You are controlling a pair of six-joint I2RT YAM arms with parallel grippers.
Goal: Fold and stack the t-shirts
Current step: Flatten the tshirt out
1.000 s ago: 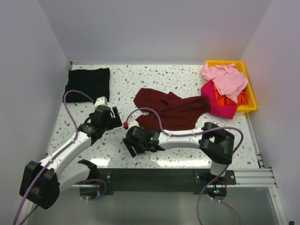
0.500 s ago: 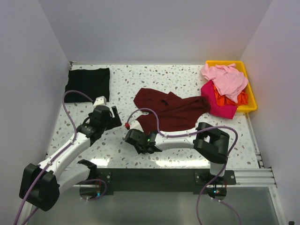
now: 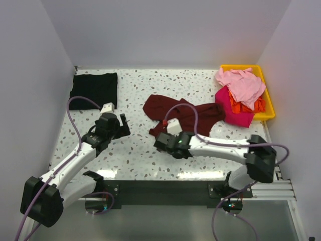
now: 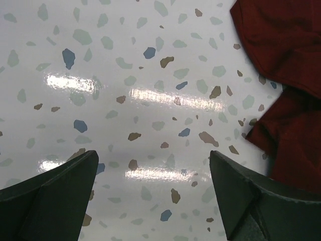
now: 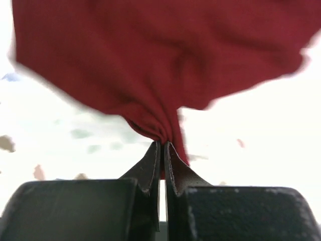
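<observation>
Right gripper [image 5: 161, 145] is being pressed shut on the near edge of the dark maroon t-shirt [image 3: 193, 116], which is lying bunched in the middle of the table [image 3: 135, 150]. Left gripper [image 4: 153, 156] is being held wide open just left of it. Spreading seems to be in hand; next, another edge is probably needing to be grabbed.

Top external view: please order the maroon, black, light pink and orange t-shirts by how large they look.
1. maroon t-shirt, lying spread out
2. black t-shirt, folded flat
3. light pink t-shirt, crumpled; close to the black one, so this order is unsure
4. orange t-shirt, mostly hidden under other cloth
</observation>
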